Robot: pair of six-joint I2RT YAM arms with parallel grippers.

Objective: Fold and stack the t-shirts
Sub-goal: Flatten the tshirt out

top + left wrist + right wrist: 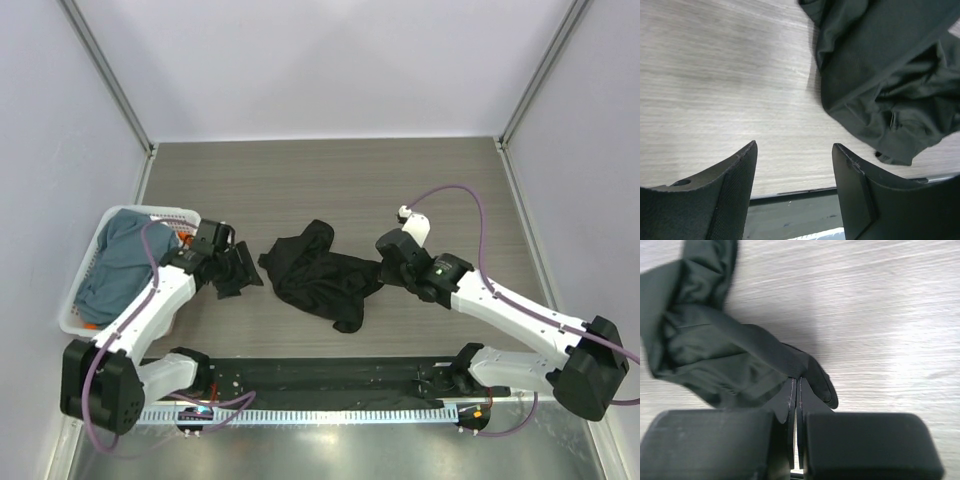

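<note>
One plain black t-shirt (pixel 322 272), loosely crumpled.

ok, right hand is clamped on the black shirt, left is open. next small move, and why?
Probably slide the left hand to the black shirt and pinch its nearest edge. It is open over bare table, apart from the cloth, while the right hand is shut on the opposite side; the crumpled shirt likely needs two grips to spread.

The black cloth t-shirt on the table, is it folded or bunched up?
Bunched up, not folded: the black cloth t-shirt lies in a wrinkled heap, and the right gripper is shut on one edge.
</note>
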